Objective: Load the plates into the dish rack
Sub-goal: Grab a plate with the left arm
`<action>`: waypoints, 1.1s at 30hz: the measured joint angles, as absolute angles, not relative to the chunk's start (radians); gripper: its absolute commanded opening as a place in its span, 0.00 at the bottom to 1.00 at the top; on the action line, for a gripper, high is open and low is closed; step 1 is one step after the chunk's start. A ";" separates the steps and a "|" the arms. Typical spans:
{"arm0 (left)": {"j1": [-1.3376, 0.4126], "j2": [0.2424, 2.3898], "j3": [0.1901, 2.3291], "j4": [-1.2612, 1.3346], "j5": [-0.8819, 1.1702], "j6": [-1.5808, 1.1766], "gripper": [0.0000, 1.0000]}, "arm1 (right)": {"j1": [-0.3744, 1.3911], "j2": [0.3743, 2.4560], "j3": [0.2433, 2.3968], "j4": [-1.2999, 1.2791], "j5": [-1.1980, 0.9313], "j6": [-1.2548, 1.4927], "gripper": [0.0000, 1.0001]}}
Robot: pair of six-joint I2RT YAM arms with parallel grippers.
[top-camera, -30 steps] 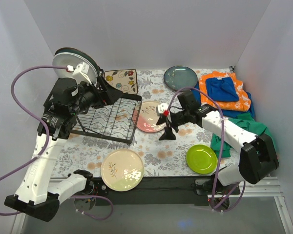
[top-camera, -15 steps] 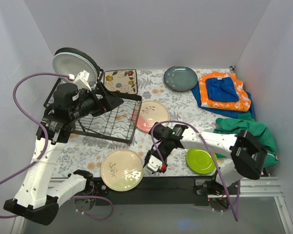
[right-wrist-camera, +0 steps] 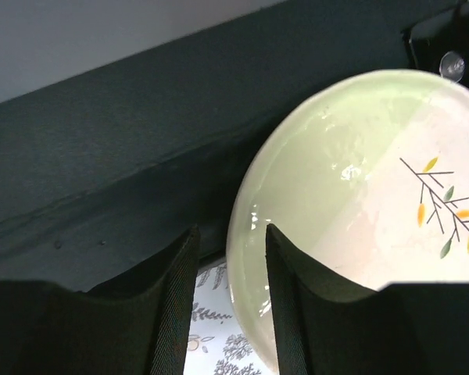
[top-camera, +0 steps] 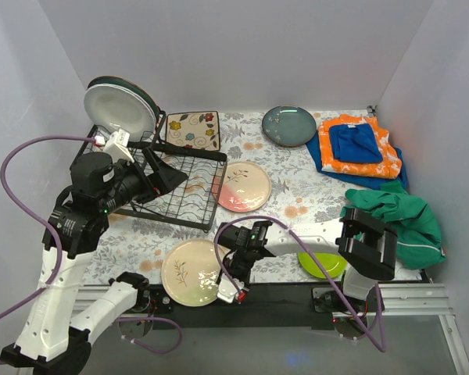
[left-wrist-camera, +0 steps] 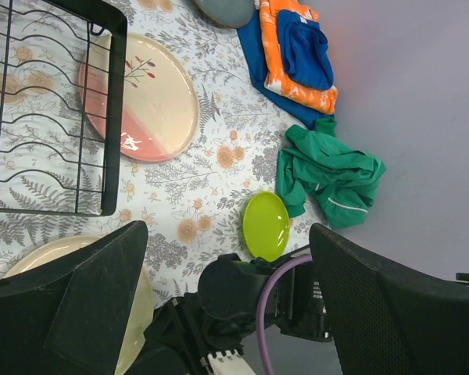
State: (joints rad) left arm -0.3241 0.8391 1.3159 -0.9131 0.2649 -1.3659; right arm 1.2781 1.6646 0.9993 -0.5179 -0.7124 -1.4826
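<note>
Straddled the rim of the cream plate [right-wrist-camera: 359, 195] at the near edge of the table [top-camera: 289, 211] with the right gripper [right-wrist-camera: 230, 230] apart, not yet pinching, left gripper [left-wrist-camera: 228, 230] wide open and empty above the dish rack [top-camera: 172, 183], risking a slip from a shallow bite on the glossy rim.

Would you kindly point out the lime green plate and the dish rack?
lime green plate [left-wrist-camera: 266, 225], left wrist view, its centre.
dish rack [left-wrist-camera: 114, 117], left wrist view, its thick side rail.

Across my floral-print worktop [top-camera: 297, 199], an orange cloth [top-camera: 379, 164] lies far right. A folded blue cloth [top-camera: 356, 142] rests on it, a crumpled green cloth [top-camera: 402, 215] lies just nearer, and a flowered square plate [top-camera: 193, 130] sits well to its left.
</note>
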 measured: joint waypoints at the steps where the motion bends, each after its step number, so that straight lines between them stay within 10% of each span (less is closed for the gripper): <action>1: -0.324 0.837 1.316 -0.919 0.262 -1.364 0.83 | 1.284 1.676 0.999 -0.497 -0.699 -1.463 0.44; 7: -0.324 0.838 1.316 -0.939 0.245 -1.349 0.84 | 1.298 1.746 1.000 -0.407 -0.631 -1.391 0.36; 14: -0.324 0.833 1.316 -0.945 0.227 -1.335 0.86 | 1.331 1.729 0.971 -0.339 -0.602 -1.365 0.01; 33: -0.324 0.740 1.091 -0.857 0.278 -1.438 0.88 | 1.279 1.484 0.777 -0.322 -0.519 -1.121 0.01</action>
